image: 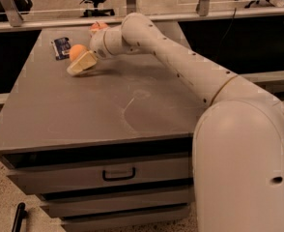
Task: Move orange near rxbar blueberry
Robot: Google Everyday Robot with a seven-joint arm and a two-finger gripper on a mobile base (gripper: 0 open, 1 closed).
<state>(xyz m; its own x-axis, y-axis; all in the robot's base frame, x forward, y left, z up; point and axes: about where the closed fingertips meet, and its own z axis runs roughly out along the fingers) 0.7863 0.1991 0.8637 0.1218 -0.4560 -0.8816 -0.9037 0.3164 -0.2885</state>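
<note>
The orange (77, 51) rests on the grey table (84, 115) at the far left, right next to the rxbar blueberry (61, 47), a dark blue bar lying flat just to its left. My gripper (77, 61) reaches in from the right and is open around the orange. Its near pale finger (82, 63) lies just in front of the fruit. The far finger is hidden behind it.
A reddish-pink apple (97, 26) sits at the table's far edge, partly hidden behind my wrist. My arm crosses the table's right half. Drawers are below the tabletop. Office chairs stand beyond the far rail.
</note>
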